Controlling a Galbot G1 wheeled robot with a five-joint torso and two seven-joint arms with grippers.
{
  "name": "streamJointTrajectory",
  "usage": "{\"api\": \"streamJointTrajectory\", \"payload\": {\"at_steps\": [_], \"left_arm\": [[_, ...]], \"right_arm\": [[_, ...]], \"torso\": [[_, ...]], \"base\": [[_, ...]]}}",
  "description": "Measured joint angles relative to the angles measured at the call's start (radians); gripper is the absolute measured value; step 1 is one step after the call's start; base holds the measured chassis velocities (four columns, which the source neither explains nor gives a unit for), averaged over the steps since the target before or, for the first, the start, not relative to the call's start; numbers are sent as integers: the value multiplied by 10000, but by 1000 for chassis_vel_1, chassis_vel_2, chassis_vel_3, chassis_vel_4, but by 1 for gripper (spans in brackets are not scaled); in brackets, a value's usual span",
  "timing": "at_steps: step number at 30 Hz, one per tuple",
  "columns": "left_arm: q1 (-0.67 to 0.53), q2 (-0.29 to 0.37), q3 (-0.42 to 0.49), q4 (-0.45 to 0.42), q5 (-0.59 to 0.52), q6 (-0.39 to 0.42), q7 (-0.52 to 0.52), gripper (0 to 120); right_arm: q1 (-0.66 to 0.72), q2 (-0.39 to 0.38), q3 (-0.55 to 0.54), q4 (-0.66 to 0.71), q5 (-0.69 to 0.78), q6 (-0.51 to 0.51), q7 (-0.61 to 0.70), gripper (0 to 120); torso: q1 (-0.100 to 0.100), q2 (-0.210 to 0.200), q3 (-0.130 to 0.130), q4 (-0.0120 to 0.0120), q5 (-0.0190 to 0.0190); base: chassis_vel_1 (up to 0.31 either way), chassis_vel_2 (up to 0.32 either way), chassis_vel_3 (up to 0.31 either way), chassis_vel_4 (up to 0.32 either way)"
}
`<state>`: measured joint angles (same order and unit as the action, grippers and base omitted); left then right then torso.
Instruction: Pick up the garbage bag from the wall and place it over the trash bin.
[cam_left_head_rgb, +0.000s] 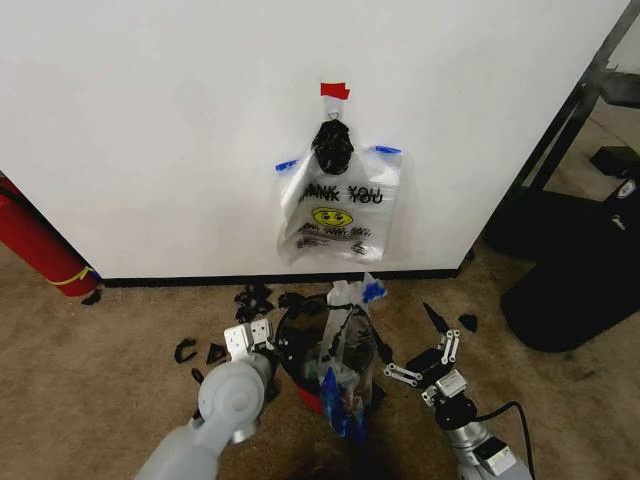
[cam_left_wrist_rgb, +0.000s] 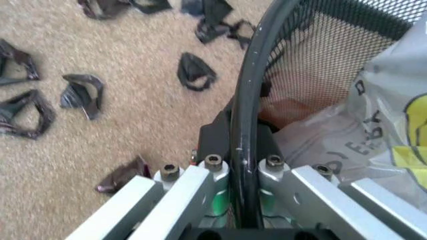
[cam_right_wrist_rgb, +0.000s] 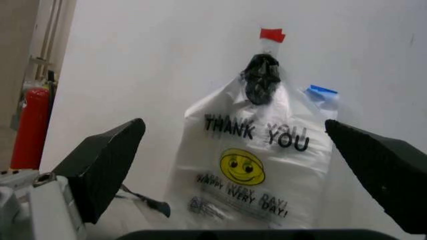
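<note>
At the far left of the head view a red cylinder (cam_left_head_rgb: 38, 245) leans against the wall (cam_left_head_rgb: 150, 120), beside the black baseboard (cam_left_head_rgb: 200, 281). Black scraps (cam_left_head_rgb: 185, 350) lie scattered on the carpet (cam_left_head_rgb: 90, 400). The left hand (cam_left_head_rgb: 250, 340) sits at the left rim of the trash bin (cam_left_head_rgb: 300, 375); in the left wrist view its fingers (cam_left_wrist_rgb: 180, 195) close narrowly on either side of the bin's thin black rim (cam_left_wrist_rgb: 243, 125), clamping it, with mesh wall and a crumpled clear bag (cam_left_wrist_rgb: 347, 135) inside the bin. The garbage bag (cam_left_head_rgb: 338, 210) hangs flat on the wall just above the bin, under a small red tape piece (cam_left_head_rgb: 335, 90) and a black knotted lump (cam_left_head_rgb: 332, 147); its blue handles, "THANK YOU" print and yellow smiley face the robot. The right hand (cam_left_head_rgb: 425, 362) hovers low beside the bin's right side, spread wide, holding nothing; its two dark fingertips (cam_right_wrist_rgb: 107, 165) frame the hanging bag in the right wrist view. A bulky black object (cam_left_head_rgb: 580, 280) stands at the far right.
</note>
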<state>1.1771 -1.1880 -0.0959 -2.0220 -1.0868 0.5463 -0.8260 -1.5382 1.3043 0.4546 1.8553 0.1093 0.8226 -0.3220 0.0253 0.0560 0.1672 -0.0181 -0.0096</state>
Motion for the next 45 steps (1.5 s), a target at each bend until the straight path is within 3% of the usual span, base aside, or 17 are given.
{"api": "streamJointTrajectory", "payload": {"at_steps": [5, 9, 12, 15, 16, 17, 22, 26, 31, 34, 42, 45], "left_arm": [[313, -166, 339, 405, 1760, -1152, 1237, 0], [353, -241, 514, 505, 2164, -1201, 1484, 0], [322, -176, 635, 580, 2270, -1000, 1612, 13], [297, -145, 651, 595, 2298, -889, 1615, 16], [205, -13, 622, 530, 2438, -648, 1631, 30], [170, 53, 593, 463, 2444, -592, 1644, 34], [-165, 460, 433, -85, 2462, -574, 1823, 52], [-781, 1005, 573, -413, 2261, -576, 2108, 68], [-926, 923, 790, -635, 2190, -575, 2444, 85], [-786, 802, 705, -812, 2501, -532, 2823, 97], [-715, 909, 77, -1248, 2793, -918, 3321, 100], [-534, 978, -208, -1438, 3707, -1608, 3842, 100]], "right_arm": [[-46, 11, 39, 34, -53, 0, 75, 100], [-110, -8, 124, 122, -53, 0, 134, 100], [-168, 0, 145, 254, -52, 0, 179, 100], [-180, 2, 149, 267, -52, 0, 187, 100], [-235, 8, 174, 267, -74, 0, 203, 100], [-257, 16, 182, 266, -87, 0, 206, 100], [-255, 34, 187, 155, -70, 0, 289, 100], [29, -439, 264, 14, 189, 0, 389, 100], [215, -708, 209, -370, 584, -25, 389, 100], [531, -811, 287, -580, -159, -76, 337, 100], [464, -1026, 282, -491, 368, -548, 696, 100], [473, -1067, 346, -460, 364, -599, 712, 100]], "torso": [[0, -1, 0, 0, 0], [-1, -1, -1, 0, 1], [-1, -1, -1, 1, 1], [-1, -1, -1, 0, 1], [0, -1, 1, 0, -1], [0, -2, 2, -1, -3], [0, -2, 3, -1, -2], [0, -2, 3, 0, -2], [0, -2, 2, -3, 0], [1, -2, 2, 3, 0], [1, -2, 1, -3, -2], [1, -2, 1, 0, -1]], "base": [[0, 0, 0, 0], [0, 0, 0, 0], [0, 0, 0, 0], [0, 0, 0, 0], [0, 0, 0, 0], [0, 0, 0, 0], [0, 0, 0, 0], [0, 0, 0, 0], [0, 0, 0, 0], [0, 0, 0, 0], [0, 0, 0, 0], [0, 0, 0, 0]]}}
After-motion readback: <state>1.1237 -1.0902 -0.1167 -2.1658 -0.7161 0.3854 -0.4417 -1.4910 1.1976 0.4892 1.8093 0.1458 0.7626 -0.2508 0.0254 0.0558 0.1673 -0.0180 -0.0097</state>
